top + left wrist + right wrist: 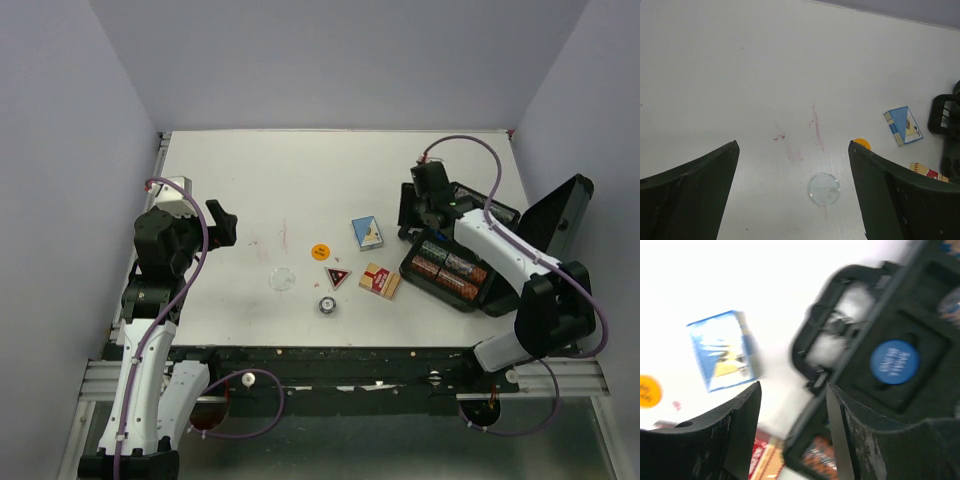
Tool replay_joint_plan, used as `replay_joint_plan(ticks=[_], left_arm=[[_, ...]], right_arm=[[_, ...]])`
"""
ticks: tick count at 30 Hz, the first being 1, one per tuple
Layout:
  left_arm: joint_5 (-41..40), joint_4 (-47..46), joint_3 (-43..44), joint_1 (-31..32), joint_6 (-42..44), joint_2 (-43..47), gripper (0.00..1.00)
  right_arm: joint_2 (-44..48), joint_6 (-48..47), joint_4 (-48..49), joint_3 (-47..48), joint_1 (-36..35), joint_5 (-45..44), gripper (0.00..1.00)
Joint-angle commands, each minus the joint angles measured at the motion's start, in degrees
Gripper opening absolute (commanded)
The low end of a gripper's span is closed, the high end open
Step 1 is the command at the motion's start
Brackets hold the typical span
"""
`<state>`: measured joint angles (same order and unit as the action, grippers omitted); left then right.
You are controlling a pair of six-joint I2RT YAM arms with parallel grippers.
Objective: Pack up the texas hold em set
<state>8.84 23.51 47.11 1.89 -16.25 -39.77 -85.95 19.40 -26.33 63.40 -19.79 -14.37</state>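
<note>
Right wrist view puts my right fingers (740, 430) nearest, parted a moderate way with nothing between them, hanging over the handle end of the black case (875, 315), where the blue marker (894, 361) sits in its round recess. Just beside that end, on the desk (300, 180), lies the blue card box (722, 350), which I judge to be the next piece. I should swing over it, set my grip across its narrow sides and come down square so it does not skid. Farther off, the red card box (380, 281), triangular marker (338, 277), orange marker (647, 391) and clear marker (824, 188) lie loose. My left fingers (695, 190), spread wide and empty, hover well left of them.
</note>
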Motion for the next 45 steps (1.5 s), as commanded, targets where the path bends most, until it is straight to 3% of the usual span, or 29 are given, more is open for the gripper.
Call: replay_joint_plan(ticks=[1,4,11,20,45], left_arm=[[-0.58,0.4,-0.44,0.04,0.43,0.48,0.99],[-0.58,0.31,-0.44,0.13,0.34,0.48,0.99],[-0.31,0.22,-0.53,0.13,0.34,0.57,0.99],[-0.32,0.22,-0.53,0.04,0.25,0.57,0.99],[0.83,-0.04,-0.62,0.13,0.17,0.75,0.99]], right_arm=[[-0.09,-0.5,0.04,2.87,-8.66,2.76,0.64],[-1.84,-2.34,2.85,3.75,-13.5,7.41,0.66],[-13.43,-3.22,0.84,12.35,-23.09,6.81,0.69],[-24.78,-4.37,-1.35,20.62,-29.07,6.55,0.71],[-38.15,-3.23,-10.59,32.23,-29.78,4.61,0.74]])
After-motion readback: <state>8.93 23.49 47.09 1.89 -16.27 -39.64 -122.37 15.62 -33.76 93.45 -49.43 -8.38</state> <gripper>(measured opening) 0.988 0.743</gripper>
